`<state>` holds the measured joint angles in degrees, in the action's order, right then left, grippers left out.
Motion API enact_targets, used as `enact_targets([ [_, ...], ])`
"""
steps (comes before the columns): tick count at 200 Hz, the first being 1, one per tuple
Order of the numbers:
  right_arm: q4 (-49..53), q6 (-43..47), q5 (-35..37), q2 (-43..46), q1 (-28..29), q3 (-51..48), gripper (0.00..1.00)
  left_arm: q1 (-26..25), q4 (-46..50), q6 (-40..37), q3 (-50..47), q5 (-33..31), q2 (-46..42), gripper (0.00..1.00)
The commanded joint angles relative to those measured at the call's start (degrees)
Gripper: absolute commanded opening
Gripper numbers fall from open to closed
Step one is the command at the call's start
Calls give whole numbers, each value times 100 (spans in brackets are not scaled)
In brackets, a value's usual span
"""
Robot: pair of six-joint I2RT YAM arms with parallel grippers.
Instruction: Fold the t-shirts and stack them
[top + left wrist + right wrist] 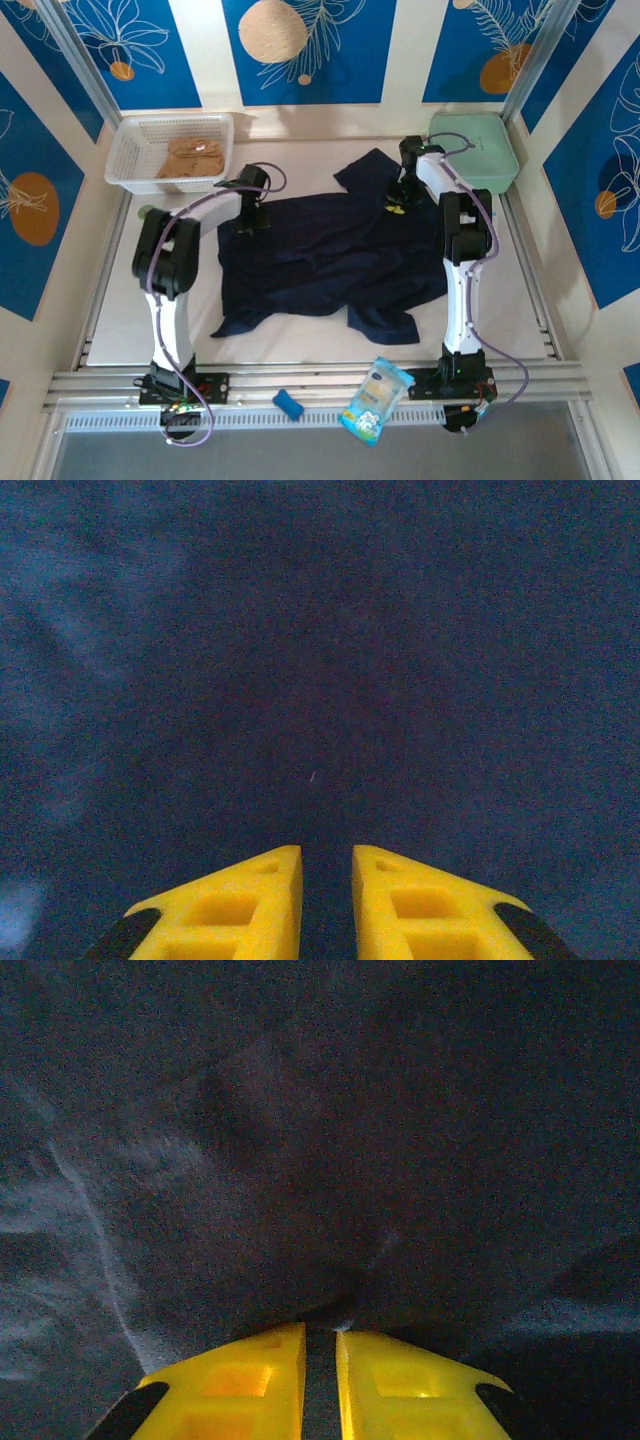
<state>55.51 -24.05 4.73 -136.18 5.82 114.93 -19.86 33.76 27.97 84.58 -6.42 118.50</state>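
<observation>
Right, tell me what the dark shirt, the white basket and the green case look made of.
Dark shirt: soft matte cloth, probably cotton knit; it wrinkles and lies limp. White basket: rigid plastic, it seems, by its moulded lattice walls. Green case: smooth, pale, with rounded corners; could be stiff fabric or plastic, too far to tell.
</observation>
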Motion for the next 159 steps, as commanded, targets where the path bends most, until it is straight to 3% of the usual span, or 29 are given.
enact_targets([
  [1, 379, -177, -85, -403, -28, 394, 17, -36, 273, -156, 667, 61, 594, 20],
  [59, 710, -690, -274, -1317, -168, 1755, 19, -23, 1403, -540, 3075, -663, 2265, 20],
  [117, 971, -879, -429, -1950, -250, 3068, 35, 131, 2635, -696, 6175, -929, 3777, 23],
  [159, 1113, -882, -262, -1823, -251, 3058, 47, 313, 2405, -610, 6370, -990, 3817, 27],
])
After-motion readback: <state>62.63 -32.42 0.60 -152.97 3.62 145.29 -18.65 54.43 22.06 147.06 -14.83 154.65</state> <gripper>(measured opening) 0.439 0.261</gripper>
